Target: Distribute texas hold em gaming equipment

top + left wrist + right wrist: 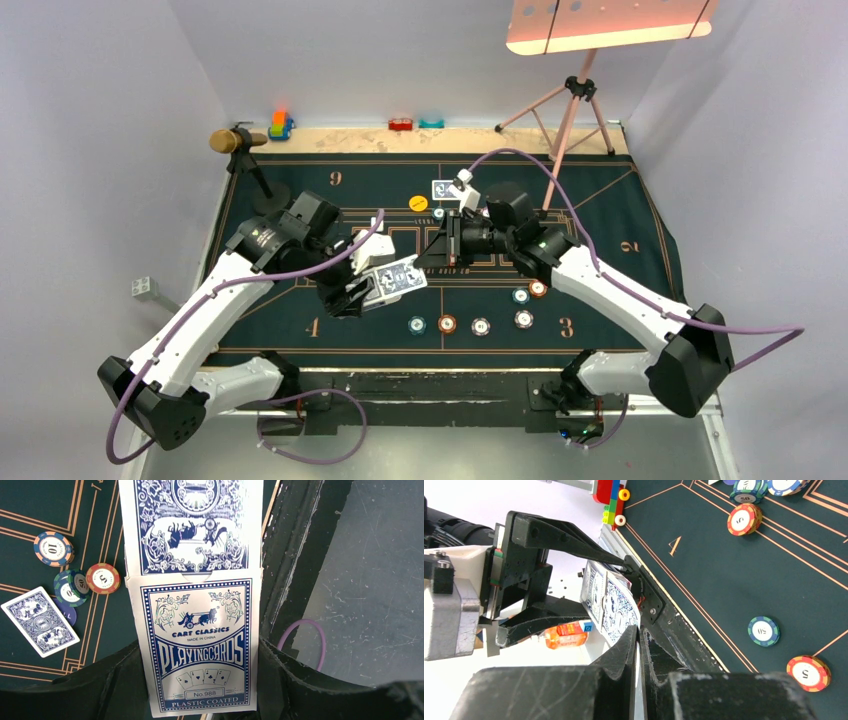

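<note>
Top camera high behind the arms (200, 330), looking down over the green mat (620, 200), left wrist camera tight on the card box (195, 630), right wrist close, same box edge-on.

Table (340, 138) w/ green mat (620, 290); on mat: chips (481, 326), yellow disc (419, 202), card (443, 189); toys (402, 125) far edge.

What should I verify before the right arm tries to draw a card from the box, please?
1. Card box clamped in left gripper: ok.
2. Cards showing from the box mouth: ok.
3. Right gripper closed at the cards' edge: ok.
4. Just one card pinched: cannot tell.
5. Loose card lying flat, face down on mat: ok.
</note>
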Robot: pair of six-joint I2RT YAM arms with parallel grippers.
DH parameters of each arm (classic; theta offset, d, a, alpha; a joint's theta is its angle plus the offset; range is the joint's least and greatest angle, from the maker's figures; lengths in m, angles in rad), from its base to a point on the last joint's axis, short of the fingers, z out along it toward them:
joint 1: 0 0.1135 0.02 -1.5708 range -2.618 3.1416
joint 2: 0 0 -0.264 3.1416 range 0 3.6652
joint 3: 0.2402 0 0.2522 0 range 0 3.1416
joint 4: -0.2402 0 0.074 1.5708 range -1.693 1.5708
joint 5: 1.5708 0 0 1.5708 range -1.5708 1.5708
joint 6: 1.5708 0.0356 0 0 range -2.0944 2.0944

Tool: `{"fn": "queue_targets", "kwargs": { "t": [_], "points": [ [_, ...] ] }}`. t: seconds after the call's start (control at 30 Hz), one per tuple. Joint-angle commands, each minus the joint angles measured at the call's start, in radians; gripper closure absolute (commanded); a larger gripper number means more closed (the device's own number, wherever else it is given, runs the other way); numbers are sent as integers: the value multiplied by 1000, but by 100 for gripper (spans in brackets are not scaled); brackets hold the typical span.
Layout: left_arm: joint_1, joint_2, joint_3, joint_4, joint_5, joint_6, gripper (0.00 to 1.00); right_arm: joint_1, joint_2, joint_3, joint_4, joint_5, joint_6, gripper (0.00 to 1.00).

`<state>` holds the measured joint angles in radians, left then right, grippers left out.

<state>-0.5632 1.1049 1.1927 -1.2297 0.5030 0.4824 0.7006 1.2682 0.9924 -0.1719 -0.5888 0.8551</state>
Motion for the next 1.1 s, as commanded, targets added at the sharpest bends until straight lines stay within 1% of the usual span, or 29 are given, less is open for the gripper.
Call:
{"fn": "queue_targets", "kwargs": {
  "t": [0.0, 0.1, 0.13, 0.23, 0.3, 0.4, 0.53, 0.67, 0.83, 0.9, 1.07],
  "points": [
    [-4, -23, 18, 19, 33, -2, 71, -20, -40, 15, -13, 13, -24, 93],
    [-4, -22, 16, 19, 36, -2, 71, -27, -44, 14, -18, 9, -24, 90],
    [-4, -22, 15, 19, 37, -2, 71, -30, -45, 14, -17, 4, -24, 88],
    [-4, -24, 15, 21, 40, -2, 71, -29, -42, 10, 0, -8, -19, 66],
    [-4, -24, 15, 21, 40, -3, 71, -28, -37, 1, 24, -10, -3, 54],
    [-4, -24, 18, 20, 45, -7, 71, -17, -34, -25, 89, -33, 29, 43],
    [-4, -27, 18, 22, 46, -9, 71, 21, -22, -16, 105, -28, 33, 38],
    [-4, -26, 18, 26, 51, -15, 71, 58, -6, -11, 100, -5, 28, 37],
    [-4, -26, 24, 23, 54, -17, 71, 64, -10, -22, 85, 11, 25, 38],
    [-4, -28, 25, 21, 53, -17, 71, 65, -15, -26, 75, 20, 25, 43],
    [-4, -28, 27, 24, 58, -22, 72, 65, -17, -19, 23, 43, 0, 64]
  ]
}}
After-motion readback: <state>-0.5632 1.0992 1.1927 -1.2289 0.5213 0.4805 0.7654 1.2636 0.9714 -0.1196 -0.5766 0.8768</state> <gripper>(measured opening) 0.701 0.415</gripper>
